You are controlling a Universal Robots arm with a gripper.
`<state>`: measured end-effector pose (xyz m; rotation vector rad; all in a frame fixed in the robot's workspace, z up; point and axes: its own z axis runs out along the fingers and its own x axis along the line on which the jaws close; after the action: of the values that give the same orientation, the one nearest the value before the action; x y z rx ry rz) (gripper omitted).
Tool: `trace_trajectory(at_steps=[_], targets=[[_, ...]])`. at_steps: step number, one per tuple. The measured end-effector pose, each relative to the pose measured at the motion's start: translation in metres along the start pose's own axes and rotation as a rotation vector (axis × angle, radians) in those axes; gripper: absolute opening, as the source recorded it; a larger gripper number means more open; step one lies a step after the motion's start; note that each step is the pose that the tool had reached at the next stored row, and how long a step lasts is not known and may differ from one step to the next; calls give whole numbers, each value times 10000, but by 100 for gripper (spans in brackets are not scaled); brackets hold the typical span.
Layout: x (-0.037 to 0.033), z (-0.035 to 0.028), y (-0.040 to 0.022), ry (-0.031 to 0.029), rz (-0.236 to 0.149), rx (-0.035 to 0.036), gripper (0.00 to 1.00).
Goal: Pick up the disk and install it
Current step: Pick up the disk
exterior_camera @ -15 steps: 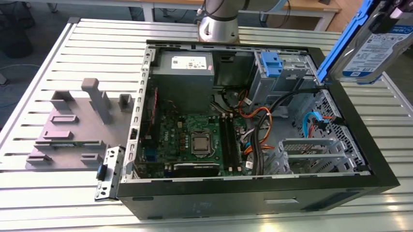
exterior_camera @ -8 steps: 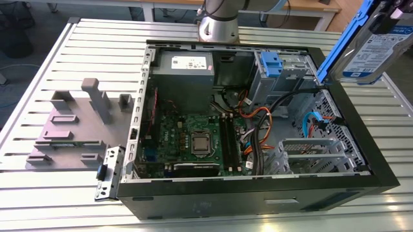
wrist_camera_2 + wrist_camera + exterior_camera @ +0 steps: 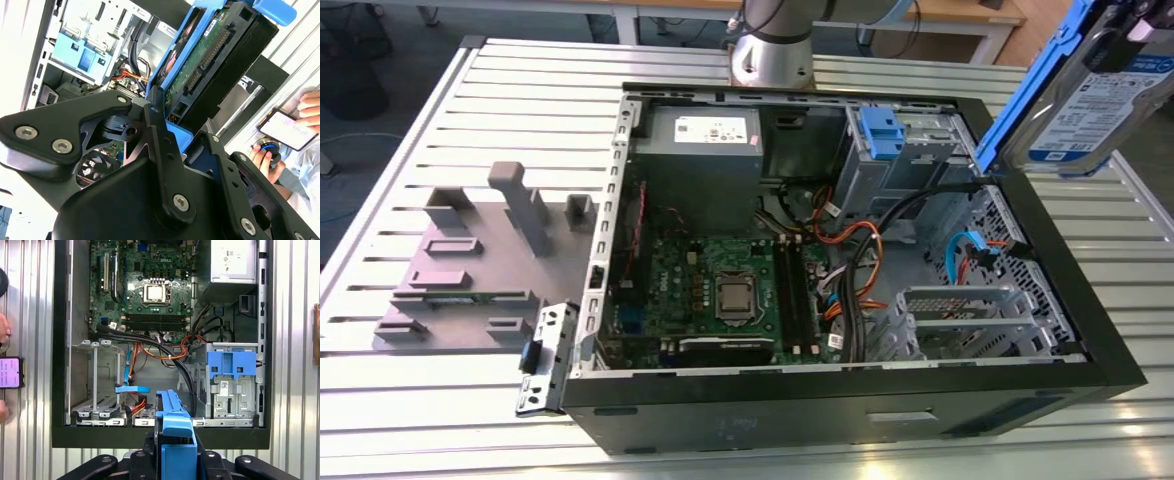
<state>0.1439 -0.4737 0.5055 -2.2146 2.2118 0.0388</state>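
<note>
One disk (image 3: 1098,90) hangs in the air at about one o'clock of the open computer case (image 3: 854,400) in the exterior view, tilted, its silver face with a white-and-blue label turned to the camera and a blue plastic carrier framing its edge. The label's print is too small to make out. In the second wrist view the gripper (image 3: 172,127) clamps the disk (image 3: 210,60) between its black metal fingers (image 3: 155,130), the green circuit board and connector showing. In the first wrist view the disk (image 3: 175,425) sits edge-on above the case's near wall. Inside the case lie a green motherboard (image 3: 720,290), a grey power supply (image 3: 704,140) with a white sticker, and a grey drive cage with a blue latch (image 3: 231,367). The case rests on a ribbed metal table (image 3: 494,100). At the wrist views' edges a person's hand (image 3: 262,155) is near a phone (image 3: 287,130).
</note>
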Motion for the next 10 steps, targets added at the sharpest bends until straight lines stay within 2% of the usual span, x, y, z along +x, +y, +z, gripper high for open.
trace_trajectory(at_steps=[10], targets=[[24,4,9,0,0,0,37]])
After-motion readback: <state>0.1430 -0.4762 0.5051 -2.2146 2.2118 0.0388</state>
